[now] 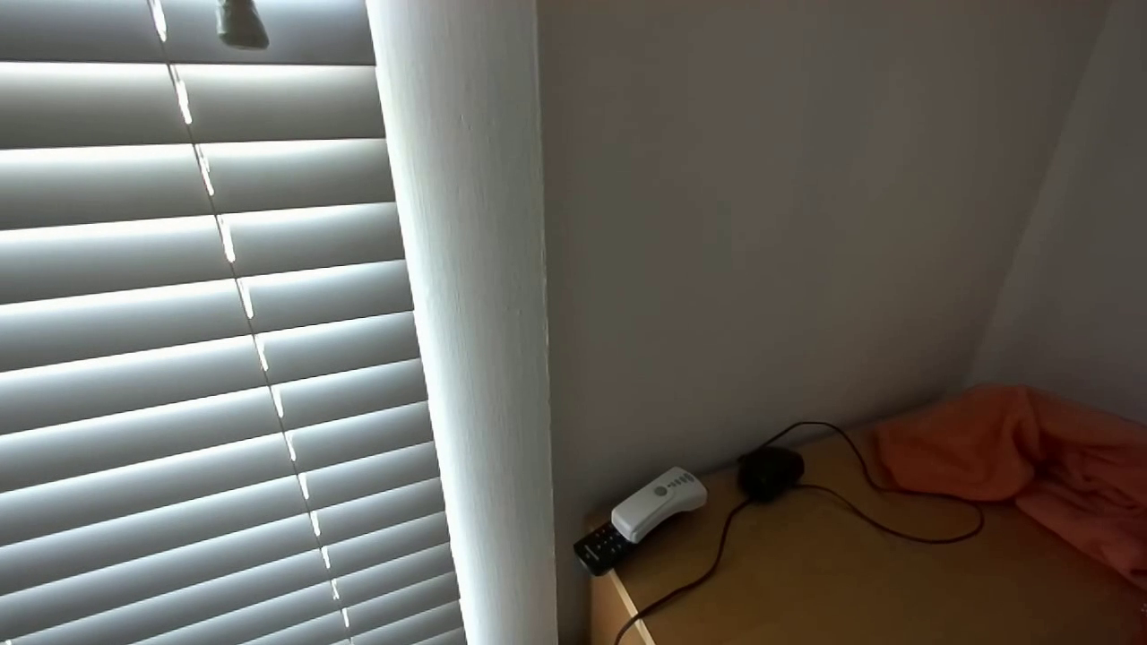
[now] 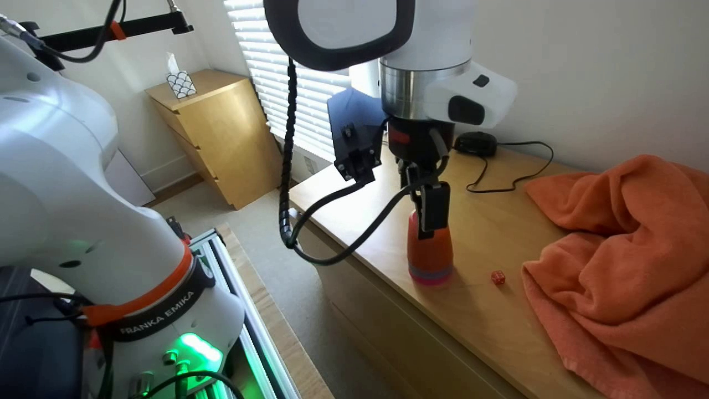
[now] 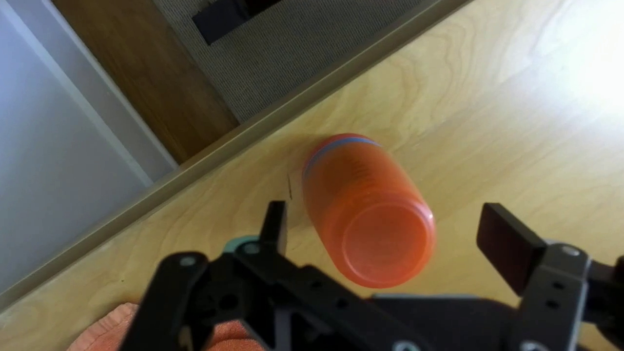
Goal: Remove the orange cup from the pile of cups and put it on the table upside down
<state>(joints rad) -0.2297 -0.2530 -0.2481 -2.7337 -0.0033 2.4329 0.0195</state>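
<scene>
A pile of nested upside-down cups stands on the light-brown wooden table point(image 2: 487, 227). The orange cup point(image 2: 430, 249) is outermost, its base up; a greyish-blue band and a pink rim show below it. The orange cup also shows in the wrist view point(image 3: 385, 243), with a blue band near its far end. My gripper point(image 2: 427, 216) is just above and around the cup's top in an exterior view. In the wrist view the gripper point(image 3: 385, 207) is open, one finger on each side of the cup, with gaps on both sides. Cups and gripper are out of view in an exterior view showing the table point(image 1: 833, 573).
A crumpled orange cloth point(image 2: 626, 249) covers one end of the table. A red die point(image 2: 498, 277) lies beside the cups. A black device with a cable point(image 2: 475, 144) lies near the wall. Remotes point(image 1: 659, 503) lie at a table corner. The table's edge point(image 3: 292, 109) is close to the cups.
</scene>
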